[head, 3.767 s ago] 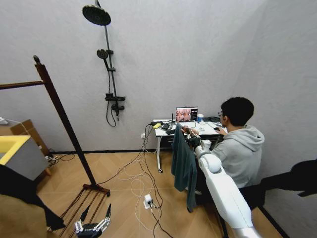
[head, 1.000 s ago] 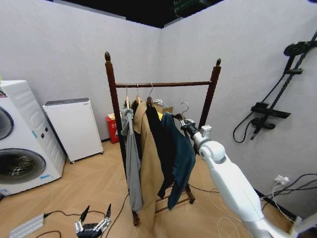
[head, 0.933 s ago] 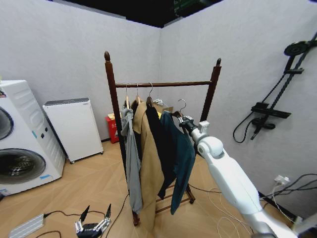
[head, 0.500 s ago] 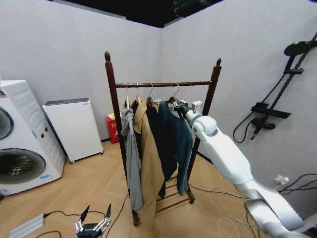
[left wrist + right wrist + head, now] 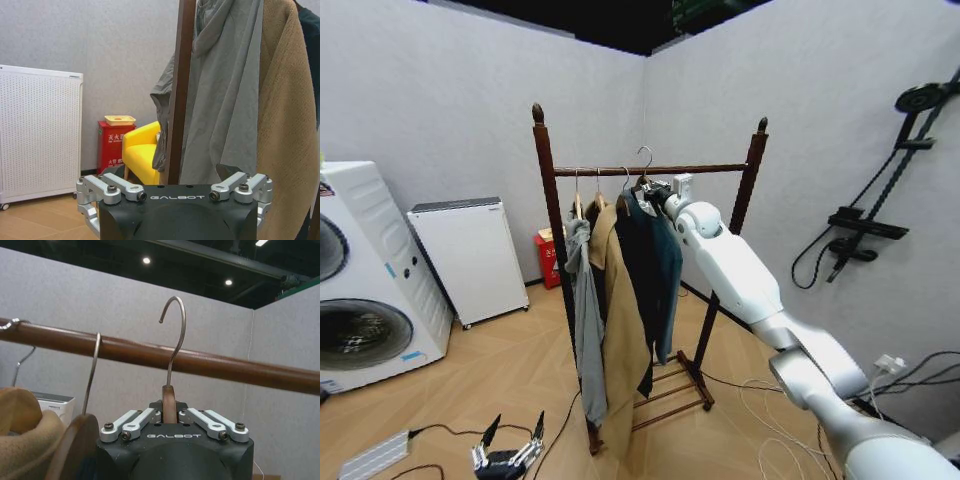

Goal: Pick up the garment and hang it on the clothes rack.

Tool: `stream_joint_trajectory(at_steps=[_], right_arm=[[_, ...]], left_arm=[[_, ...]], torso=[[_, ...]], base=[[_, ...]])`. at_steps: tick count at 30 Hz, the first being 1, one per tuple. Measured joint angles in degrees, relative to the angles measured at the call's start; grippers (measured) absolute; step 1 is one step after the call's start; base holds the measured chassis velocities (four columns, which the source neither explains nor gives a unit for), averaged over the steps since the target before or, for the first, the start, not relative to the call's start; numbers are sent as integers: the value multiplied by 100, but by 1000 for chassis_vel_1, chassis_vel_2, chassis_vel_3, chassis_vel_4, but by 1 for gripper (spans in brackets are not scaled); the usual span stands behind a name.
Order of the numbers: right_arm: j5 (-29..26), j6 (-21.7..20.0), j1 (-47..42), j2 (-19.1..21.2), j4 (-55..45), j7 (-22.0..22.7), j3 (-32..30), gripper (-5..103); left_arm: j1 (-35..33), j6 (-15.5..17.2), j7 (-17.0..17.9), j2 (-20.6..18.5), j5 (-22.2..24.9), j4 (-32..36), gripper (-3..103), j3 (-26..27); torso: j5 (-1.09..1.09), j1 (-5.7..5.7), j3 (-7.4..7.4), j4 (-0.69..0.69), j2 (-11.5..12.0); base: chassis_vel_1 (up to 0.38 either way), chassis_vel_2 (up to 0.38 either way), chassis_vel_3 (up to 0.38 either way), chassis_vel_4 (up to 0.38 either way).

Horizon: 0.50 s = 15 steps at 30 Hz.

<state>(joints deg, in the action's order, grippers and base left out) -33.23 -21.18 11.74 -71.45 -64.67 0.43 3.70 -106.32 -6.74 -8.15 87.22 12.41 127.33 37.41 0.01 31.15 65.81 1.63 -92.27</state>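
The right gripper (image 5: 655,190) is raised to the top rail of the clothes rack (image 5: 542,190), its white arm reaching up and across from the lower right of the head view. Its jaws are closed narrow on the wooden neck of a hanger (image 5: 169,407), as the right wrist view shows, and that hanger's metal hook (image 5: 175,335) rises in front of the brown rail (image 5: 210,365) with its curved tip above the rail. Whether the hook touches the rail cannot be told.

The garment (image 5: 665,265) hangs limp from that hanger just below the right gripper, dark teal-blue, falling in front of the rack between the 2 knob-topped posts. It is the rightmost piece on the rack, next to a dark garment (image 5: 638,290). Further left hang a long tan coat (image 5: 617,330) and a grey hooded top (image 5: 585,320), each on its own hanger. In the right wrist view a second hanger hook (image 5: 91,375) sits beside the held one, with tan fabric under it.

The left gripper (image 5: 506,455) is low at the bottom edge of the head view, above the wooden floor (image 5: 470,380), its jaws spread wide and holding nothing. The left wrist view looks past its fingers (image 5: 107,187) at the rack's left post (image 5: 177,95), the grey top and the tan coat.
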Motion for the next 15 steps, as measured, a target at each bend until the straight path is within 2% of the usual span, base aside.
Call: stream_joint_trajectory(at_steps=[7,9,11,13,14,15], right_arm=[[-9,-102,-91,-29,87,62,0,10],[-8,-137,-126,-34,86,62,-8,7],[-2,-150,-182,-33,72,59,-23,10],[-5,-148,-247,-26,33,85,-32,21],[-5,-148,-247,-26,33,85,-32,21],[-37,-147,-273,-23,7,115,-38,27]], left_arm=[[0,0,0,0,0,0,100,0],[0,0,0,0,0,0,100,0],[0,0,-1,0,0,-1,100,0],[0,0,0,0,0,0,100,0],[0,0,0,0,0,0,100,0],[0,0,0,0,0,0,100,0]], torso=[[0,0,0,-1,0],[-1,0,0,-1,0],[-1,0,0,-1,0],[-1,0,-1,-1,0],[-1,0,-1,-1,0],[-1,-1,-1,-1,0]], base=[[0,0,0,0],[0,0,0,0],[0,0,0,0],[0,0,0,0],[0,0,0,0],[0,0,0,0]])
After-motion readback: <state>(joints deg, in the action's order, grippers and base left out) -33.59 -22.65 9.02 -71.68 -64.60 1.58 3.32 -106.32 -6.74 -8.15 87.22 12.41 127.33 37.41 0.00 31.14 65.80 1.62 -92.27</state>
